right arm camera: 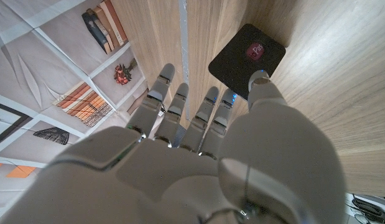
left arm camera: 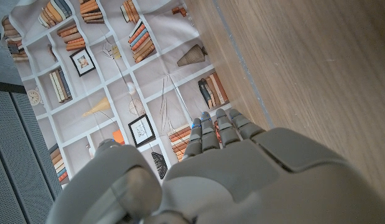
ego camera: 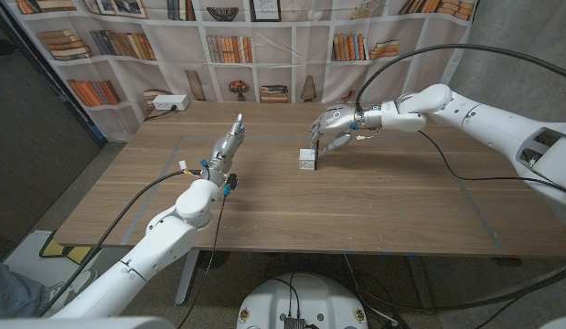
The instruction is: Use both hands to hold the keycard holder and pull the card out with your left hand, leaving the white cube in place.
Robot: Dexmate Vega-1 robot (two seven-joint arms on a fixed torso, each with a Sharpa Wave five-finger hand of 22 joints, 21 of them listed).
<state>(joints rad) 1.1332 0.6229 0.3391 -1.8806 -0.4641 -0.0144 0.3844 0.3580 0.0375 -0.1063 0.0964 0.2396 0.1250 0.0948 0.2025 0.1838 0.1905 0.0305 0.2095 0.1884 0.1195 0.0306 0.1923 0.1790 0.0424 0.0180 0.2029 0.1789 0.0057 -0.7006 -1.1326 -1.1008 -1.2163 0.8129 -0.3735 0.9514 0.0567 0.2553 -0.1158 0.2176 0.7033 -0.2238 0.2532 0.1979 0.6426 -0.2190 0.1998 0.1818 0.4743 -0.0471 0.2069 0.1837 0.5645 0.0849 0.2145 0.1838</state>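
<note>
Bookshelf-print cloth hangs behind the wooden table (ego camera: 374,210). One white cube (ego camera: 307,159) sits mid-table, just beside the right hand (ego camera: 336,124), whose fingers reach down, spread and grasping nothing. One black keycard holder (right arm camera: 247,58) stands on edge at that hand's fingertips (right arm camera: 259,78); its long axis I cannot tell. Well apart, the left hand (ego camera: 225,147) is raised, fingers straight, holding nothing.

— What's behind the table (ego camera: 374,215)?
— A backdrop (ego camera: 292,41) printed with bookshelves, books and vases.
— Anything on the table's far left corner?
— A white power strip (ego camera: 168,104), beside the backdrop.
</note>
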